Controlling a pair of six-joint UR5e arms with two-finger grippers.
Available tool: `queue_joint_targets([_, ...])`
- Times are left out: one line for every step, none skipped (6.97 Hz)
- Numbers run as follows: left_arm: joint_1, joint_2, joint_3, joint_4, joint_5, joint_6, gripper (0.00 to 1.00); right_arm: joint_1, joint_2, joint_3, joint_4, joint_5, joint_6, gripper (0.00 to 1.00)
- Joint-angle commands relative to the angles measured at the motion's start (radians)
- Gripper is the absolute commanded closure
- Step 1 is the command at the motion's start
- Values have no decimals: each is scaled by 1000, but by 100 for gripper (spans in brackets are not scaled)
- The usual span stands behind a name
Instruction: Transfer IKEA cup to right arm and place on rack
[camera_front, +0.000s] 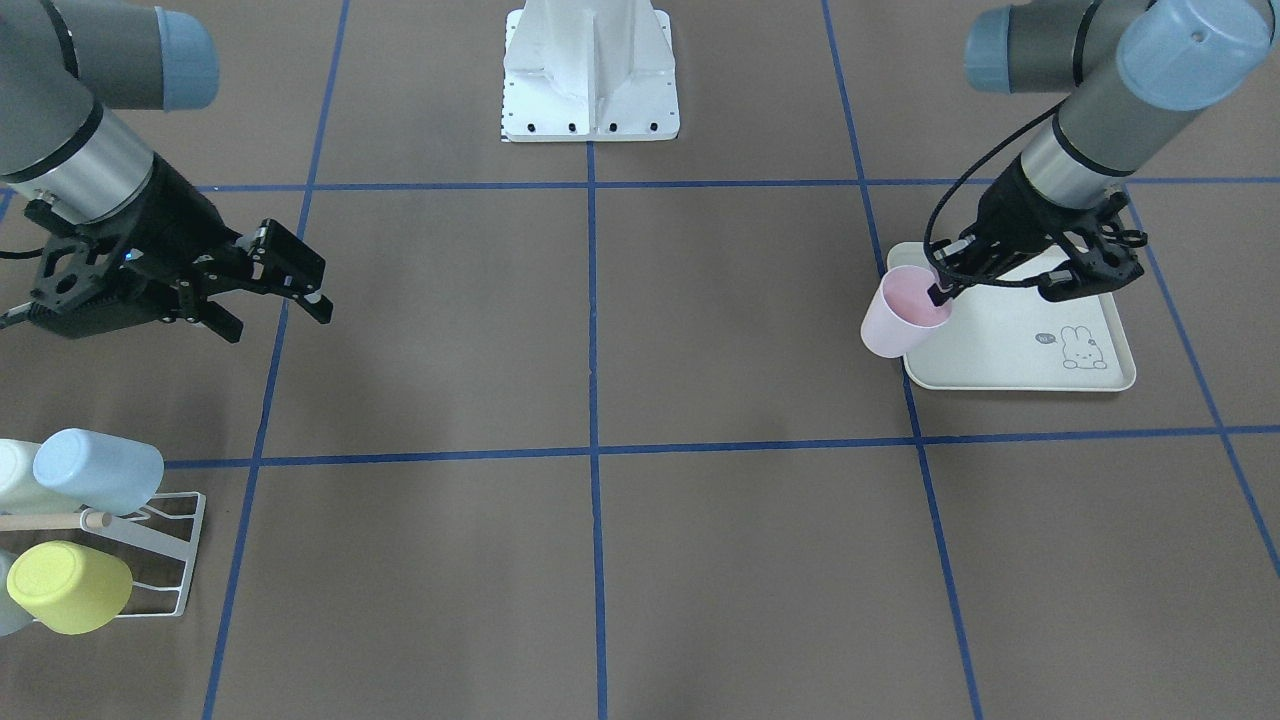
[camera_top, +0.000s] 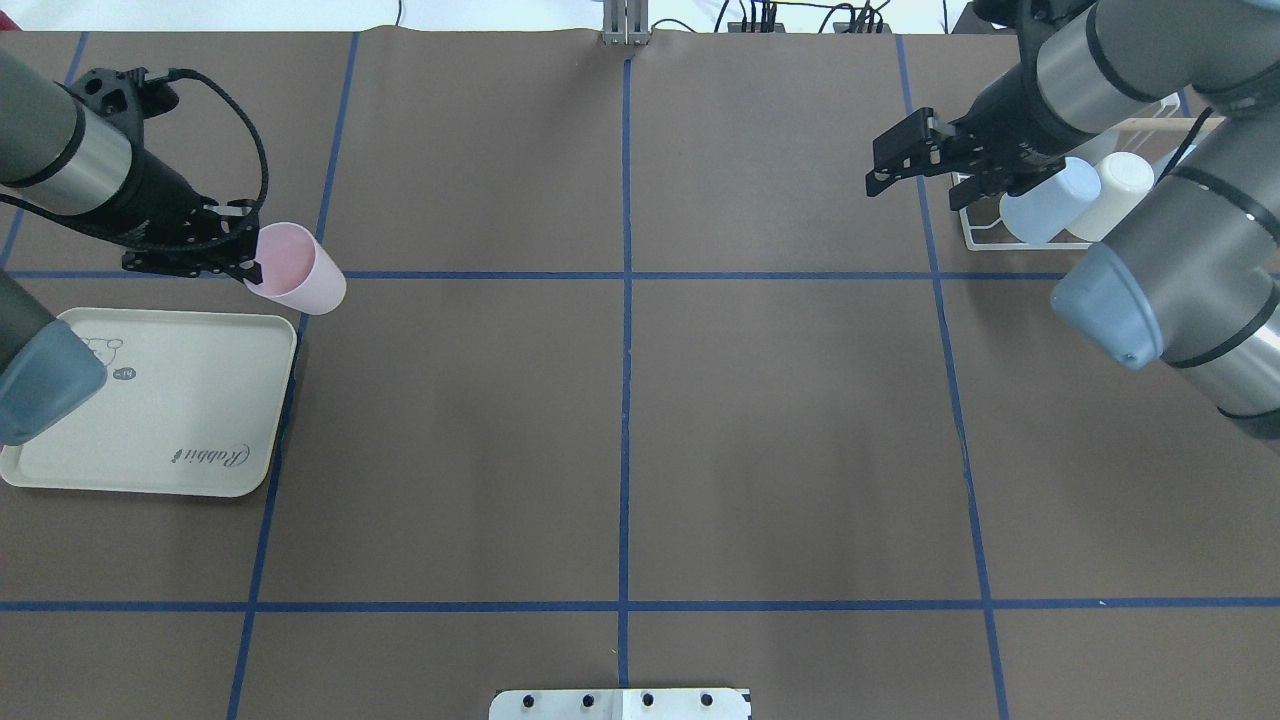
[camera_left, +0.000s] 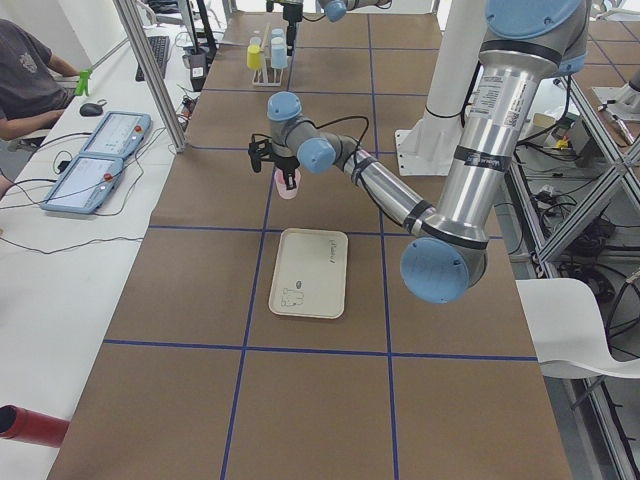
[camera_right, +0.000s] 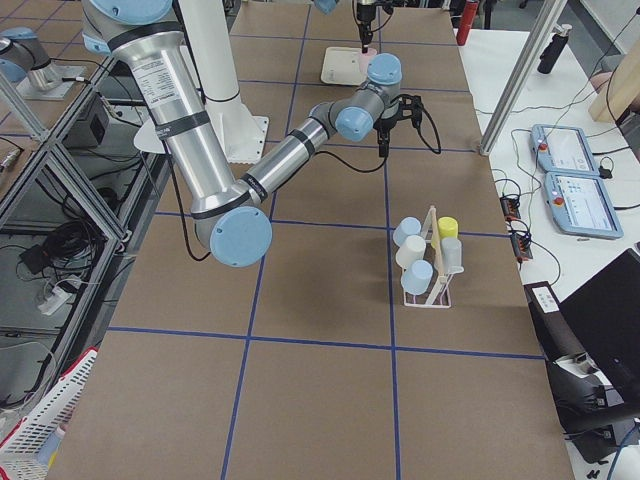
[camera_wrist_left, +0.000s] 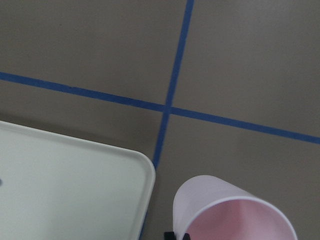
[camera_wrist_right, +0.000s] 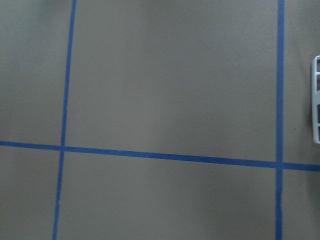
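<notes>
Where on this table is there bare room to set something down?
The whole middle of the brown table is bare, between the tray and the rack. The tray itself looks bare too. It is crowded at the rack, hung with cups, with the open right claw near it, and beside the tray, where the left claw holds the pink cup.

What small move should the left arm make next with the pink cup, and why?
Probably carry the pink cup a little toward the table's centre. The left pincer is shut on its rim, beside the tray, while the right pincer is open far across, near the rack; the gap is too wide for a transfer.
</notes>
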Motion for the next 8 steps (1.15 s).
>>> queue_joint_targets([69, -82, 0, -155, -1, -274, 100, -74, -10, -8, 295, -23, 309, 2])
queue_joint_targets([99, -84, 24, -377, 1, -439, 100, -111, -10, -10, 427, -34, 451, 2])
queue_joint_targets([113, -84, 60, -620, 1, -611, 100, -163, -11, -11, 568, -110, 558, 2])
queue_joint_targets([115, -82, 96, -826, 1, -774, 100, -183, -52, -17, 732, -122, 618, 2])
queue_joint_targets([115, -84, 141, -1018, 2, -912, 100, -188, -73, -57, 934, -129, 679, 2])
queue_joint_targets([115, -85, 169, -1183, 8, -1059, 100, -189, -70, -120, 1161, -160, 811, 2])
queue_joint_targets([121, -94, 173, -1300, 67, -1223, 100, -199, -58, -181, 1379, -221, 929, 2])
queue_joint_targets([161, -107, 176, -1397, 109, -1327, 100, -220, -7, -210, 1481, -270, 1000, 2])
